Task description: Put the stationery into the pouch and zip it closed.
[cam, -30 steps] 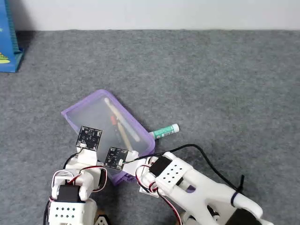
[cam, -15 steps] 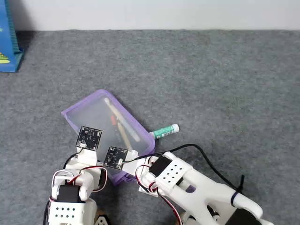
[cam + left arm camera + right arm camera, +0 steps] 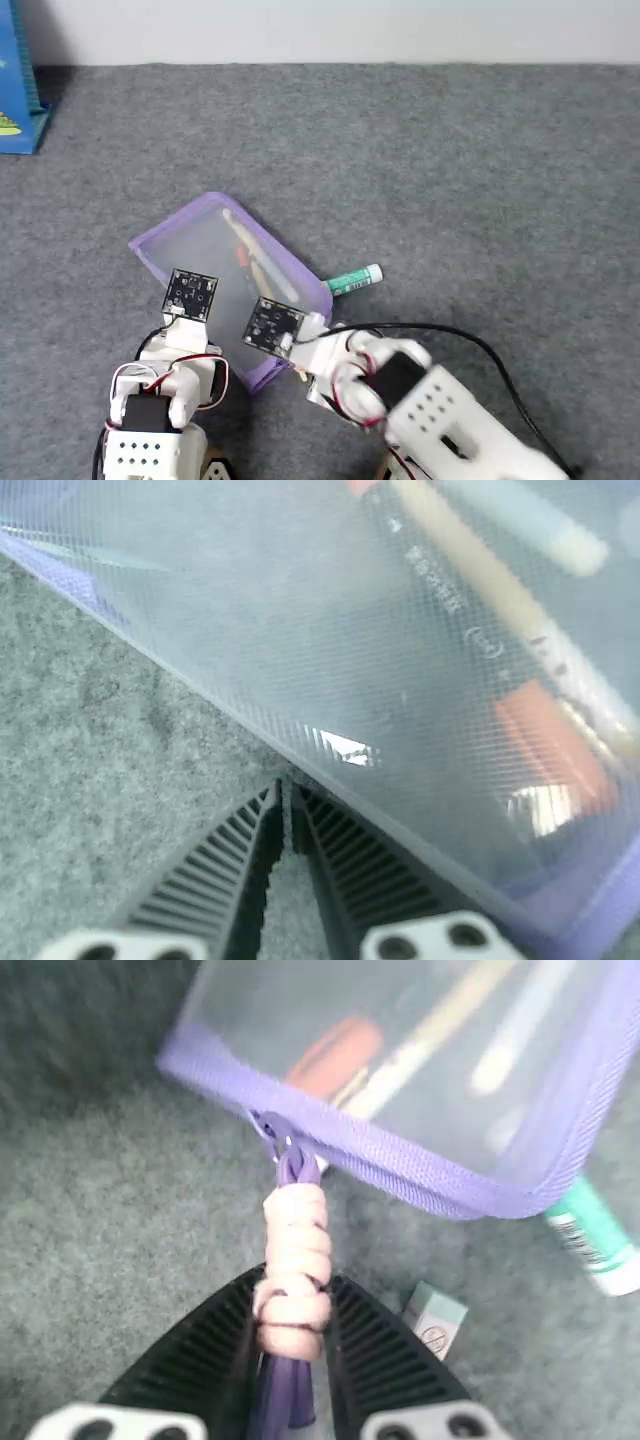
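Clamping zipper pull [image 3: 296, 1228], right gripper [image 3: 292, 1282], left gripper [image 3: 286, 792] shut empty by pouch [image 3: 330, 630] edge

An office-like room: grey carpet [image 3: 450, 150] meets a plain white wall [image 3: 350, 30].

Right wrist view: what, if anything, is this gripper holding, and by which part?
The right gripper is shut on the pink braided zip pull of the pouch, gripping the pull's free end.
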Controlling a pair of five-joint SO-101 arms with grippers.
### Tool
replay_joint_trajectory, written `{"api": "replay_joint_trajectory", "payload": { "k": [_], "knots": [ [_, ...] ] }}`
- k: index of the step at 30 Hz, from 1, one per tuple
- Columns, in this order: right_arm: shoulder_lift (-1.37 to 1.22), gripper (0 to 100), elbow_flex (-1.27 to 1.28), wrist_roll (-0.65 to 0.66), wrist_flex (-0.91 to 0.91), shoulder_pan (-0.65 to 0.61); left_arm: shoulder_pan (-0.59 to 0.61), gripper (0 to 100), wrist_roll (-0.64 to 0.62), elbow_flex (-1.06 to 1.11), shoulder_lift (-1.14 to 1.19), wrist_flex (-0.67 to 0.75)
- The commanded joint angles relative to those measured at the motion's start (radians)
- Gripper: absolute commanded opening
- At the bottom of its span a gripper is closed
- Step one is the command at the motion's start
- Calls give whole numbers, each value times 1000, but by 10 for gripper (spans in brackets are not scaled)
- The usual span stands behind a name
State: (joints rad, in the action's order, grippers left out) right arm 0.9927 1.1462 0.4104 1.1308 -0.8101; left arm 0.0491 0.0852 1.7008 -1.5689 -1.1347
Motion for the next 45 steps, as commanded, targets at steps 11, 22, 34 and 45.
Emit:
{"api": "replay_joint_trajectory", "payload": {
  "k": [11,22,34,45],
  "knots": [
    [268,9,63,-3,15,15,0,15,-5,-54,-11,23],
    [266,9,94,0,-18,91,0,15,-5,-54,-11,23],
    [274,9,91,-5,-41,114,17,15,-5,-139,-11,-83],
    [274,10,87,-2,-205,113,29,19,-12,-387,-11,-152]
  ]
}}
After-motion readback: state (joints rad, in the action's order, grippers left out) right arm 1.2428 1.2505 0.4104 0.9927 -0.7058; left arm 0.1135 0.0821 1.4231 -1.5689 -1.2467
